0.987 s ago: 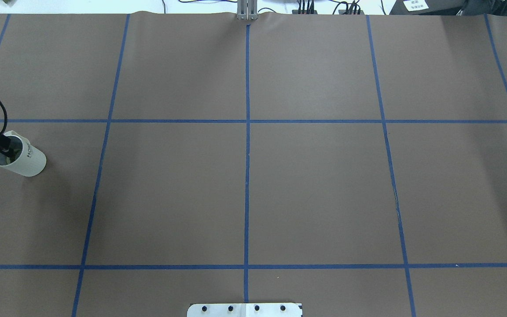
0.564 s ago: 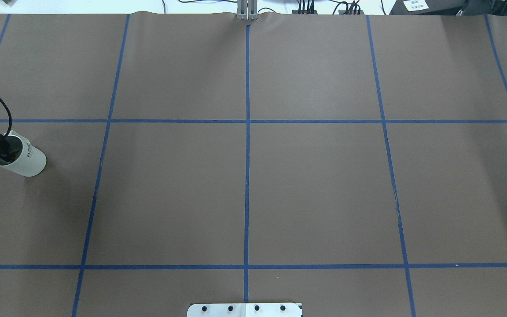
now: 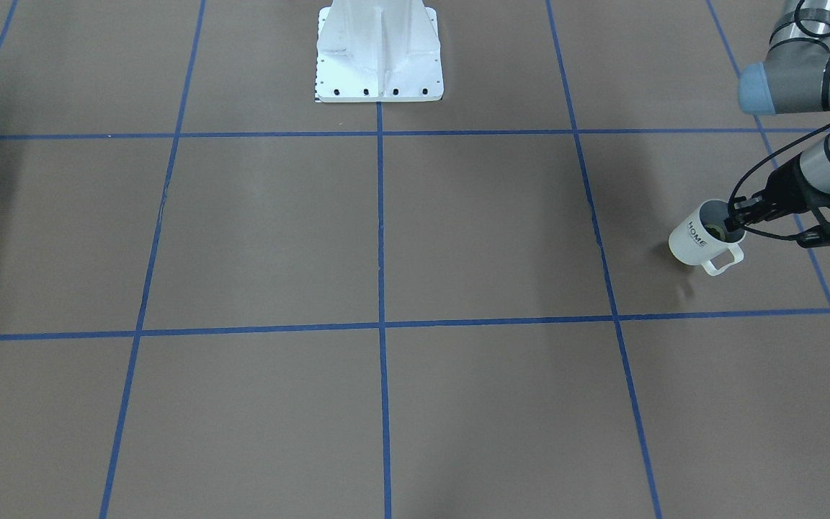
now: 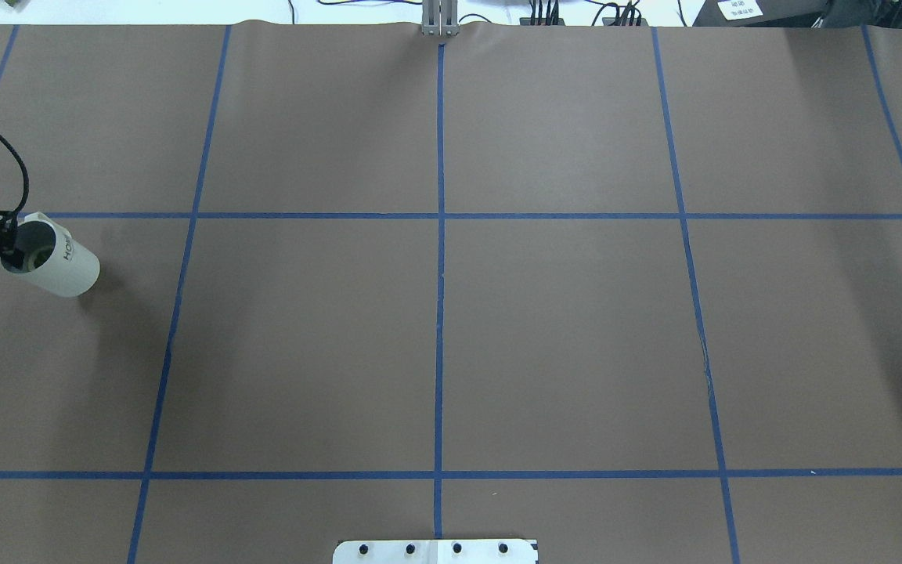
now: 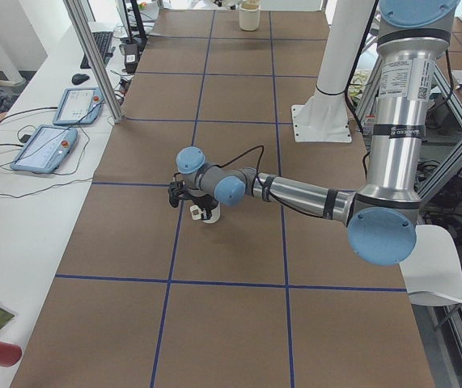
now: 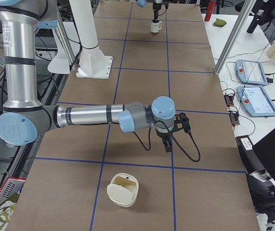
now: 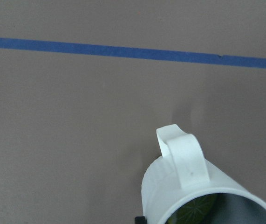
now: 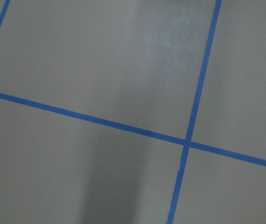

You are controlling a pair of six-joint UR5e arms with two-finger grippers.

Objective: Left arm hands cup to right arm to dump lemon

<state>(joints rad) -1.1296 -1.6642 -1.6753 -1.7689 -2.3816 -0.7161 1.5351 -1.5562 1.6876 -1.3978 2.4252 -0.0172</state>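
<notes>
The white cup [image 4: 59,268] with "HOME" lettering hangs upright just above the table at its far left end. It also shows in the front-facing view [image 3: 696,241], the left side view [image 5: 204,213] and, small and far, the right side view [image 6: 155,26]. My left gripper [image 4: 6,244] is shut on the cup's rim, one finger inside; it also shows in the front-facing view [image 3: 734,218]. The yellow-green lemon [image 7: 195,210] lies inside the cup. My right gripper [image 6: 167,143] shows only in the right side view, low over the table; I cannot tell if it is open.
A cream bowl-like container [image 6: 123,190] stands upright near the table's right end. The robot's white base [image 3: 379,58] stands mid-table at the robot's edge. Tablets [image 5: 48,145] lie on the side bench. Blue tape lines grid the brown table.
The left gripper has closed on the cup and carried it a little farther from the robot.
</notes>
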